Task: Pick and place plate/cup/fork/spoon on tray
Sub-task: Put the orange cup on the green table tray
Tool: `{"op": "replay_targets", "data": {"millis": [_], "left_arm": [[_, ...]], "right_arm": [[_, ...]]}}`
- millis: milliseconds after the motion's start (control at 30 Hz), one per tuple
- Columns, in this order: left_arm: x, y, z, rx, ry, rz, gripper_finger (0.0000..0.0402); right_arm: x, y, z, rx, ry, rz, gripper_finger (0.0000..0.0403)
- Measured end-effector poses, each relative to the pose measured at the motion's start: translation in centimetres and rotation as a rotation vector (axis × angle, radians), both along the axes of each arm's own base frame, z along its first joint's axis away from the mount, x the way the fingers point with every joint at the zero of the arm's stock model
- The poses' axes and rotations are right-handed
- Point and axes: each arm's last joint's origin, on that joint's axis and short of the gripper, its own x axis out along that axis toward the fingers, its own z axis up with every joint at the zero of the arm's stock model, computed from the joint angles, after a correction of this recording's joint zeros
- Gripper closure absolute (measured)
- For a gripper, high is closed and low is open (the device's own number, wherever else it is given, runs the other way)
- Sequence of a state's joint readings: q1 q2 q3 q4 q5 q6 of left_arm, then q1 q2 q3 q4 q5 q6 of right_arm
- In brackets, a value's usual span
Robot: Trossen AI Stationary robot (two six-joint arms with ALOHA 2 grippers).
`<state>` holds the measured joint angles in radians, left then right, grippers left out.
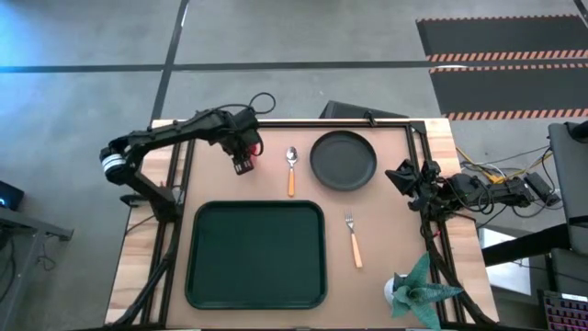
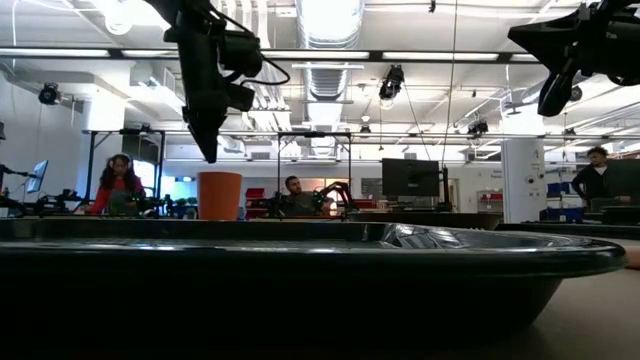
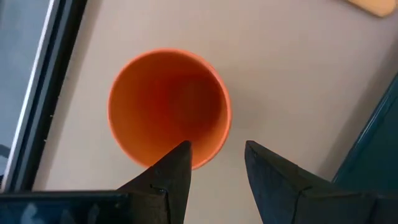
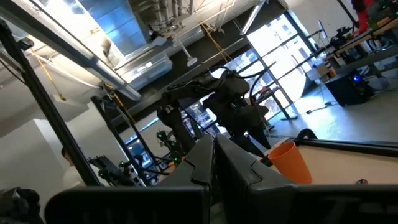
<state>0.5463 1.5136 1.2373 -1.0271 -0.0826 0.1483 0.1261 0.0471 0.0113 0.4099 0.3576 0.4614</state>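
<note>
The orange cup stands upright on the table at the far left, and shows open-mouthed in the left wrist view. My left gripper is open and hovers just above it, one fingertip over the cup's rim, the other outside; it touches nothing. The spoon lies beside the cup, and the dark plate lies to the spoon's right. The fork lies right of the green tray. My right gripper is shut and raised at the table's right edge.
A small potted plant stands at the near right corner. The tray's rim fills the front of the low view. People sit and stand in the room beyond the table. Bare table lies between the cup and the tray.
</note>
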Motion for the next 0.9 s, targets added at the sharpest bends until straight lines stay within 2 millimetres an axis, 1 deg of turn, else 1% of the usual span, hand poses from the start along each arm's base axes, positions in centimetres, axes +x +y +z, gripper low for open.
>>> {"op": "replay_targets", "data": {"millis": [167, 600, 667, 700, 800, 833, 900], "left_arm": [[0.2, 0.4, -0.6, -0.009, 0.022, -0.014, 0.0269], [1.2, 1.2, -3.3, -0.037, 0.121, -0.061, 0.0273], [1.3, 1.3, -3.6, -0.011, 0.153, -0.052, 0.0289], [1.3, 1.4, -3.8, 0.002, 0.169, -0.049, 0.0304], [1.4, 1.7, -4.2, 0.029, 0.202, -0.039, 0.0374], [1.5, 1.8, -4.3, 0.036, 0.202, -0.031, 0.0387], [1.5, 1.8, -4.2, 0.045, 0.194, -0.03, 0.0396]], "right_arm": [[0.0, 0.0, 0.0, 0.0, 0.0, 0.0, 0.0394], [-0.1, 0.0, 0.2, 0.003, -0.022, -0.001, 0.0394], [-0.1, 0.0, 0.3, 0.003, -0.029, -0.001, 0.0394], [-0.1, 0.0, 0.3, 0.004, -0.03, -0.001, 0.0394], [-0.1, 0.0, 0.3, 0.004, -0.03, -0.002, 0.0394], [-0.1, 0.0, 0.3, 0.004, -0.03, -0.002, 0.0394], [-0.1, 0.0, 0.3, 0.004, -0.03, -0.002, 0.0394]]}}
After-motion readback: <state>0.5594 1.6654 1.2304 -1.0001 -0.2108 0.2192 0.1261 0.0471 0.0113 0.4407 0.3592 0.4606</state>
